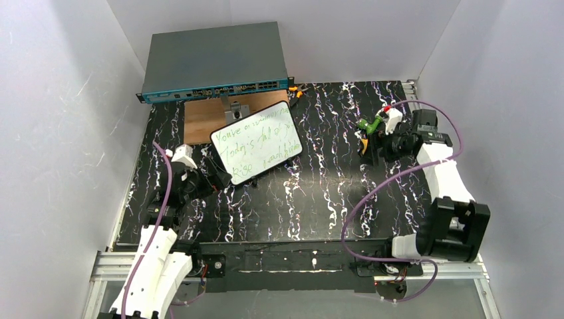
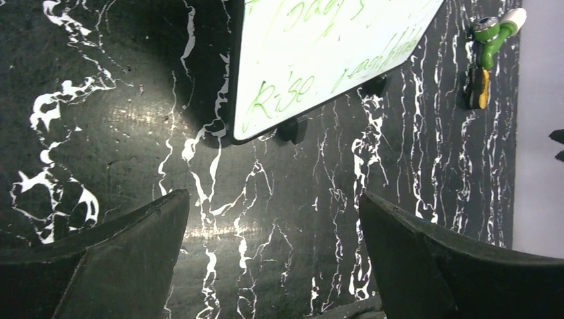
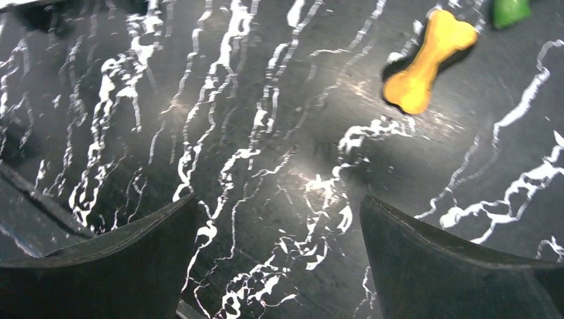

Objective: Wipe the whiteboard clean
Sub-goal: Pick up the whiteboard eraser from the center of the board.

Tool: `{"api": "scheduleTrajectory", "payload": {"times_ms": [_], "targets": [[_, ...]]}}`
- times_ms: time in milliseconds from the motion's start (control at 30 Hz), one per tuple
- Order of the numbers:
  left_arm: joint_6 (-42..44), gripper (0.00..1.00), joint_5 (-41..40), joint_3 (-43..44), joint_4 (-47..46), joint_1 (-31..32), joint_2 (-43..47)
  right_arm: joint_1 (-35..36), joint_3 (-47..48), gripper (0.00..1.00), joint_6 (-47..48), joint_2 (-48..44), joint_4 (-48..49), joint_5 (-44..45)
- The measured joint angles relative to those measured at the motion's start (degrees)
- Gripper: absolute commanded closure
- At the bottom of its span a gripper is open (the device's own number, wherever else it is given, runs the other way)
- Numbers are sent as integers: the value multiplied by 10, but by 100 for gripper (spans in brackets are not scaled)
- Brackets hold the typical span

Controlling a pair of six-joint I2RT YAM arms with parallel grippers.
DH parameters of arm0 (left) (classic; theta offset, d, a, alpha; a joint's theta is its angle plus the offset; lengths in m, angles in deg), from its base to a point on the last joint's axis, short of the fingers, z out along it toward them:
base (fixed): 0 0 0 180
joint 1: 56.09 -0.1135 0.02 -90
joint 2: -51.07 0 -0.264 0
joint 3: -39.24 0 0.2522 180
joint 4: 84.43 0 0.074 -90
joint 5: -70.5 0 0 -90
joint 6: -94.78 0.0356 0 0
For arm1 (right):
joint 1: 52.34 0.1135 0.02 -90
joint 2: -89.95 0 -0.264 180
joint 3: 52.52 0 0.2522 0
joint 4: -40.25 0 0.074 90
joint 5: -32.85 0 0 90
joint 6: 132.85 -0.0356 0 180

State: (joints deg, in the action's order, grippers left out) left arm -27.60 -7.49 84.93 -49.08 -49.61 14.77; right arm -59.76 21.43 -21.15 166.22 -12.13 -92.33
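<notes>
The whiteboard [image 1: 256, 141] is a small white board with a black rim and green handwriting, propped at a tilt on small black feet at the left middle of the table. In the left wrist view the whiteboard's [image 2: 319, 53] lower corner fills the top. My left gripper [image 1: 216, 178] hangs just in front of and left of that corner, open and empty, and its fingers [image 2: 133, 259] frame bare table. My right gripper [image 1: 369, 147] stands open and empty at the right, well away from the board.
A green and white marker-like thing [image 1: 372, 124] and a yellow bone-shaped piece [image 3: 429, 60] lie by the right gripper. A brown wooden panel [image 1: 203, 121] and a grey network switch [image 1: 213, 60] sit behind the board. Orange-handled pliers [image 1: 299, 90] lie at the back.
</notes>
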Motion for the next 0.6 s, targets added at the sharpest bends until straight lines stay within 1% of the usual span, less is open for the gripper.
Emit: {"api": "scheduleTrajectory", "payload": {"times_ms": [67, 133, 267, 333, 433, 600], "targets": [[5, 1, -7, 2, 8, 0, -1, 5, 23, 16, -18, 34, 2, 38], [9, 0, -14, 2, 14, 0, 4, 12, 56, 26, -36, 75, 2, 77], [15, 0, -23, 2, 16, 0, 6, 23, 149, 37, -80, 192, 4, 141], [18, 1, -24, 2, 16, 0, 3, 25, 176, 39, -96, 238, 7, 158], [22, 1, -26, 3, 16, 0, -4, 28, 203, 39, -115, 291, 1, 177], [26, 1, -26, 3, 15, 0, -16, 33, 241, 39, -128, 348, -10, 188]]}}
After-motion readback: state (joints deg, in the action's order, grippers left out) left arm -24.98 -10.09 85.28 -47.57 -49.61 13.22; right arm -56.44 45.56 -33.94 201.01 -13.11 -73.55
